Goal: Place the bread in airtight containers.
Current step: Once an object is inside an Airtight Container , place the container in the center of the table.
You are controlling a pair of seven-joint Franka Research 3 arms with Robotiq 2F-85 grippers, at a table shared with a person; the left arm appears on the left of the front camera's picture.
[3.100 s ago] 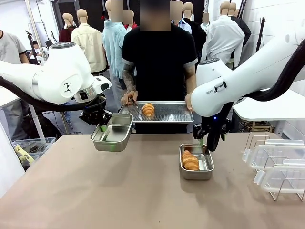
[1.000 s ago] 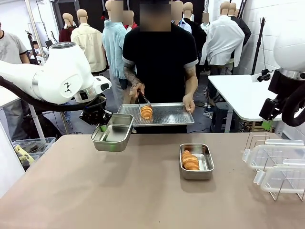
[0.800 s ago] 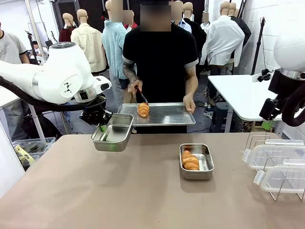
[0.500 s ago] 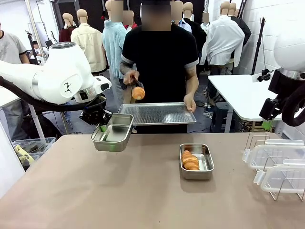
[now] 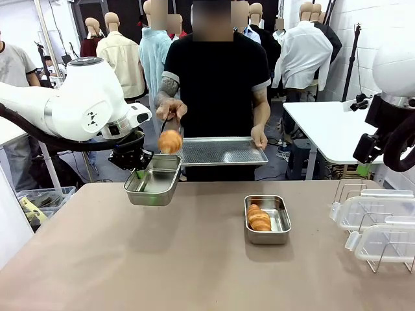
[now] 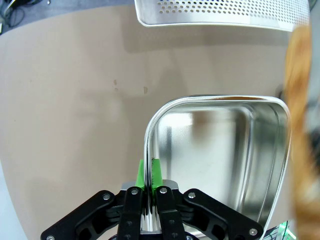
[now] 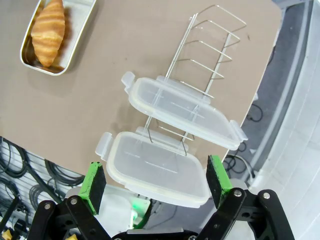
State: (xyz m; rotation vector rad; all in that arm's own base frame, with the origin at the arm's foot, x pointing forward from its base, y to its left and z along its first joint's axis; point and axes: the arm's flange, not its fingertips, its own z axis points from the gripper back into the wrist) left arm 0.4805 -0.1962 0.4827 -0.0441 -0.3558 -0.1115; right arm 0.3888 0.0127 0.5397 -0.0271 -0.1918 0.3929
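My left gripper (image 5: 139,172) is shut on the rim of an empty steel tin (image 5: 154,180) and holds it tilted above the table's far left; in the left wrist view the pads (image 6: 156,173) pinch the tin's wall (image 6: 150,131). A person's hand (image 5: 170,109) holds tongs with a croissant (image 5: 170,140) just over this tin, seen as a blur (image 6: 301,130). A second tin (image 5: 281,223) on the table holds another croissant (image 5: 259,218). My right gripper (image 7: 155,181) is open and empty, high above the lids.
The person holds a flat perforated steel tray (image 5: 224,151) at the table's far edge. Two clear plastic lids (image 7: 180,102) (image 7: 155,172) lean on a wire rack (image 7: 210,45) at the table's right end. The right arm (image 5: 389,129) hangs at the far right.
The person lifted the croissant off the tray with tongs and carried it left over the held tin. My right arm earlier withdrew from the second tin to the far right.
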